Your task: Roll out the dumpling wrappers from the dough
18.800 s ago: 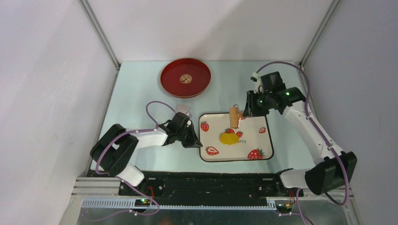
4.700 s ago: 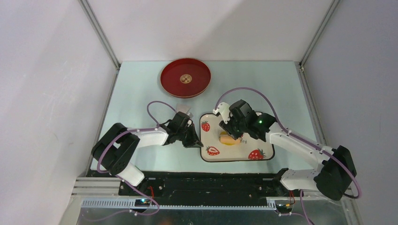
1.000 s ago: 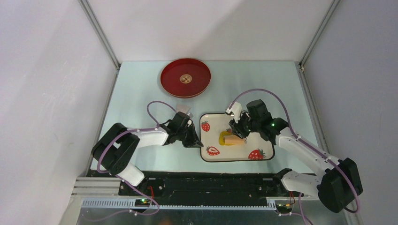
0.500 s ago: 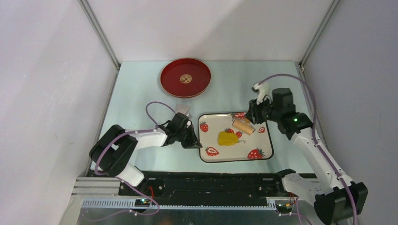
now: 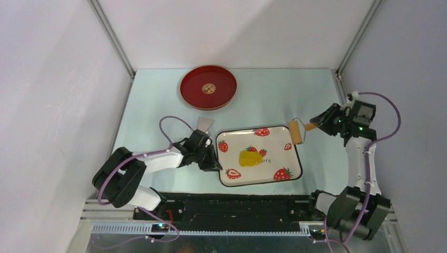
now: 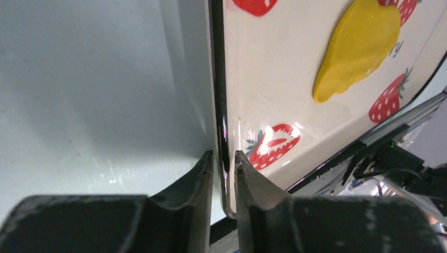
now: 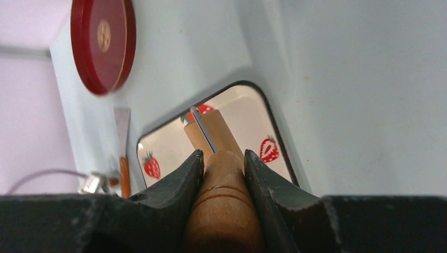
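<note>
The dough [image 5: 249, 158] is a flattened, irregular bright-yellow patch in the middle of the strawberry tray [image 5: 277, 145]; it also shows in the left wrist view [image 6: 358, 47]. No round wrappers are in view. My left gripper [image 5: 215, 163] is opening at the tray's left rim [image 6: 217, 95], one finger on each side. My right gripper [image 5: 318, 122] is shut on the handle [image 7: 224, 211] of the wooden roller [image 5: 297, 132], holding the roller head over the tray's right edge, off the dough.
A red round plate [image 5: 208, 87] sits at the back left. A scraper with a metal blade [image 5: 204, 123] lies just behind the left gripper. The tray sits slightly rotated, near the table's front edge.
My right arm has swung right and lifted the roller off the dough to the tray's right edge. The tray has turned and slid slightly toward the left front. The dough is flatter than 18.8 s ago.
</note>
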